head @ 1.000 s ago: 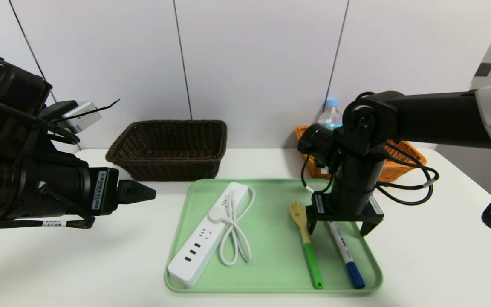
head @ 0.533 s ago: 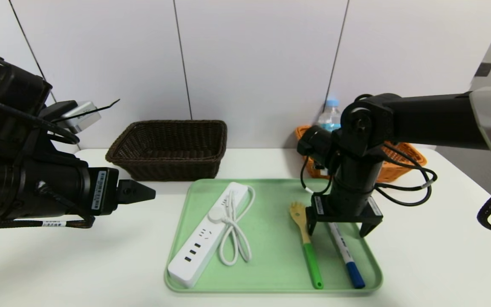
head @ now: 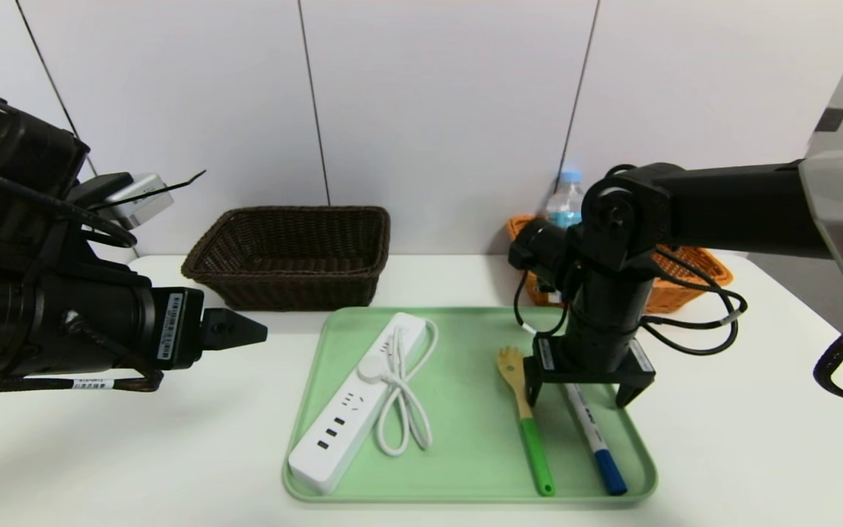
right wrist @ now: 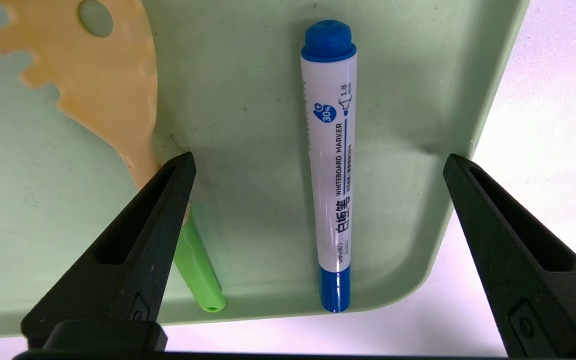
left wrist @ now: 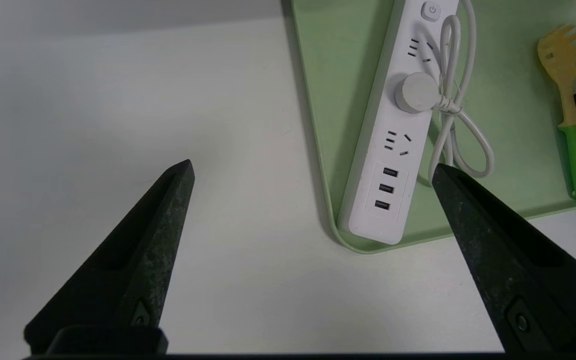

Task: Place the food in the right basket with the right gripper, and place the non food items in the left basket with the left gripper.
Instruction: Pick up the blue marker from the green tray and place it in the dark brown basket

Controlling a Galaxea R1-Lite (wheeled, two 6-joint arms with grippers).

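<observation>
1. right gripper (head: 584,394) points straight down over the right end of the green tray (head: 465,492), fingers (right wrist: 133,250) spread wide, holding nothing.
2. in the right wrist view the marker (right wrist: 332,180) lies flat between those fingers, touching neither; one finger sits over the spoon's neck, the other out over the tray's rim.
3. marker: white body, blue cap, lies lengthwise near the tray's right edge, cap end toward the robot.
4. spoon (head: 526,417), yellow head and green handle, lies just beside the marker on its left, roughly parallel to it, head away from the robot.
5. power strip (head: 352,406) lies at a slant on the left half of the tray, its coiled white cord (head: 403,399) bundled alongside, plug resting on top of the strip.
6. left gripper (left wrist: 313,170) hangs above the bare white surface (head: 136,454) to the left of the tray, angled forward and down, fingers wide, holding nothing.
7. dark brown basket (head: 290,252) stands behind the tray's left corner, near the wall; nothing visible inside it.
8. orange basket (head: 692,282) stands at the back right, mostly hidden behind the right arm.
9. water bottle (head: 566,197) shows behind the right arm at the orange basket; whether it stands in the basket, cannot tell.
</observation>
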